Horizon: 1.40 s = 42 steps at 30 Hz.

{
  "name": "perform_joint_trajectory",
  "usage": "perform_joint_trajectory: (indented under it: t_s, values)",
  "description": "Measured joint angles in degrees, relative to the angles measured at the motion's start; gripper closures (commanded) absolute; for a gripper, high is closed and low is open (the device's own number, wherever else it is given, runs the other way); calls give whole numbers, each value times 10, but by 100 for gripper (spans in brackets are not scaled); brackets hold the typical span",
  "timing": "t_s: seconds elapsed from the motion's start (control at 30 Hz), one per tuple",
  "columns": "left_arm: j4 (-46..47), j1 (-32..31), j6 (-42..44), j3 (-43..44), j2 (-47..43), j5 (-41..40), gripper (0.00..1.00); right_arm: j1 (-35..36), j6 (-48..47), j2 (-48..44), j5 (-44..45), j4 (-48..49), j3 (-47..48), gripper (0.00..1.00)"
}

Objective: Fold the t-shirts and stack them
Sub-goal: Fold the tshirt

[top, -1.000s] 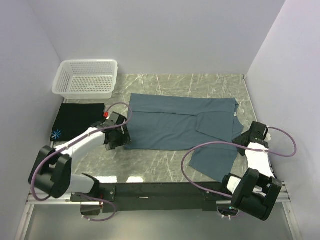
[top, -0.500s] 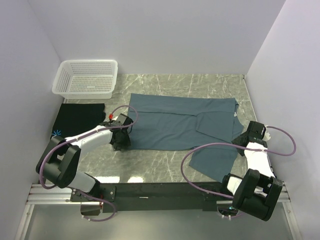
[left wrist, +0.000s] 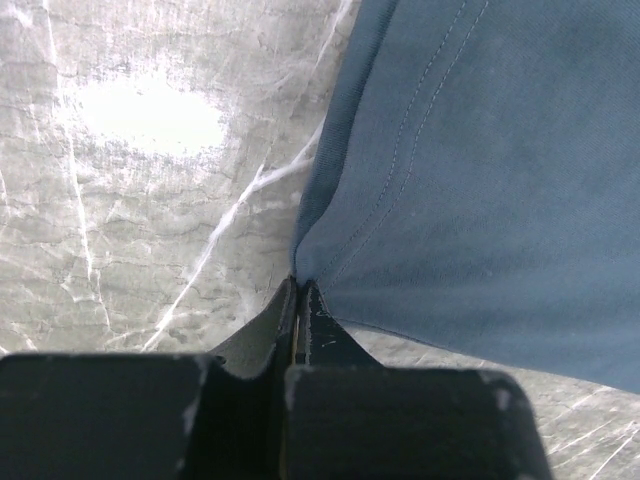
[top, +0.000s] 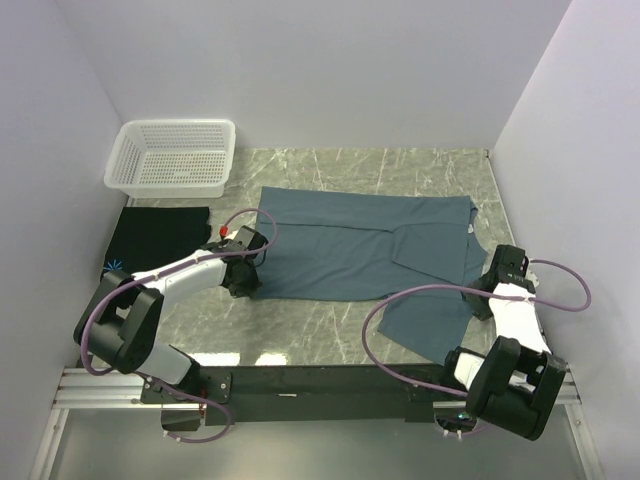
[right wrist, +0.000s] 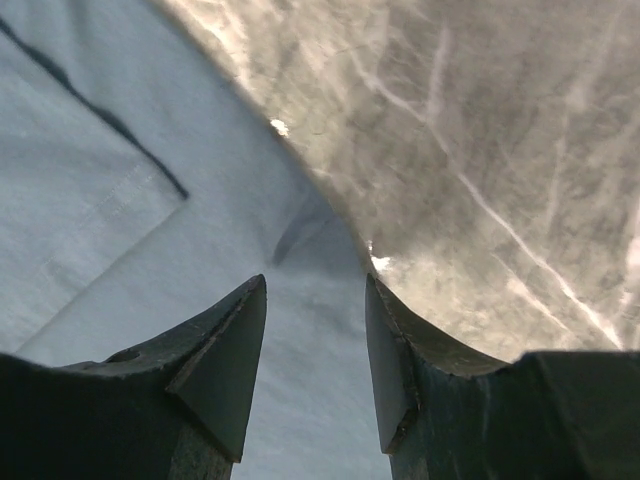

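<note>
At the far left corner of the marble table (top: 420, 165) sits a white lattice basket (top: 172, 157), and just in front of it the black t-shirt (top: 155, 240) lies folded, starburst print at its near corner. Beside it, the left gripper (left wrist: 298, 292) is clamped tight on the near left corner of the slate-blue t-shirt (top: 350, 245), the jaws closed with only a sliver of hem between them. The blue shirt lies spread across the middle of the table, a flap folded over on its right half and a loose panel trailing toward the near edge. At the right, the right gripper (right wrist: 315, 285) hovers low with its jaws parted and empty, straddling the shirt's curved edge where cloth meets stone.

The risk is an uneven lift. With so little fabric in the left pinch, the corner may slip free under tension. If the right side closes on only one layer, or misses, the shirt would drag askew and fold crooked.
</note>
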Motion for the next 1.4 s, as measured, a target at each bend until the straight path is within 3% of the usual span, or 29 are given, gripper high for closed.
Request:
perform_joint_trajectory:
  t_s: [0.77, 0.93, 1.1, 1.4]
  values:
    - [2, 0, -15, -5, -4, -4, 99, -36, -30, 104, -39, 46, 31, 52]
    - [-1, 0, -15, -3, -3, -4, 99, -39, -31, 115, -45, 59, 32, 71]
    - [-6, 0, -15, 0, -2, -4, 99, -39, -26, 123, -50, 69, 34, 100]
    - [-71, 0, -14, 20, 0, -9, 99, -40, 0, 75, -27, -5, 57, 100]
